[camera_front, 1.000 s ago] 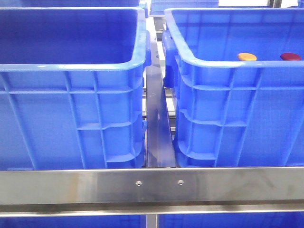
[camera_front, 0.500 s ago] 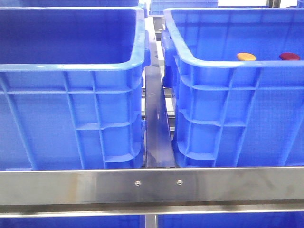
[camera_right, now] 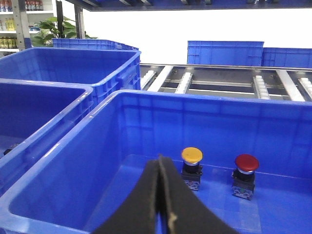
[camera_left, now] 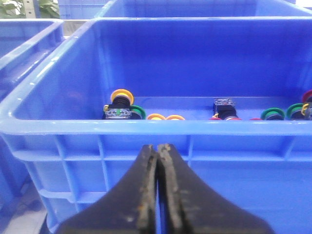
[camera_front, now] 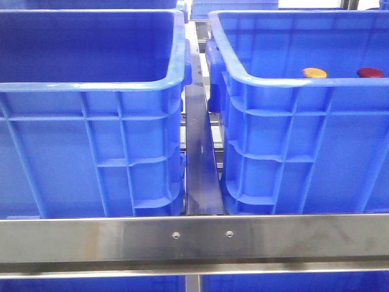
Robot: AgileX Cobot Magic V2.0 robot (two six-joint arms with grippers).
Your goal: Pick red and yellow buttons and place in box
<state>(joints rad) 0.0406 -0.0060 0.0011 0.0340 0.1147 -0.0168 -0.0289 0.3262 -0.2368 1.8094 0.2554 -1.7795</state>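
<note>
Grippers on both arms are pressed together and hold nothing: the left gripper (camera_left: 158,185) hangs outside the near wall of a bright blue ribbed plastic crate (camera_left: 58,122) that contains assorted push-buttons, and the right gripper (camera_right: 161,195) hangs above the second blue crate (camera_right: 63,165).

The yellow domed push-button (camera_right: 192,155) and the red domed push-button (camera_right: 246,162) stand upright on that second crate's floor, near its far wall, slightly apart, each cap on a dark square body.

Judgement: both are light, rigid plastic units. The glossy rounded caps would likely slip; the flat-sided body below each cap offers the surer hold, taken from above with the jaws spread first.
</note>
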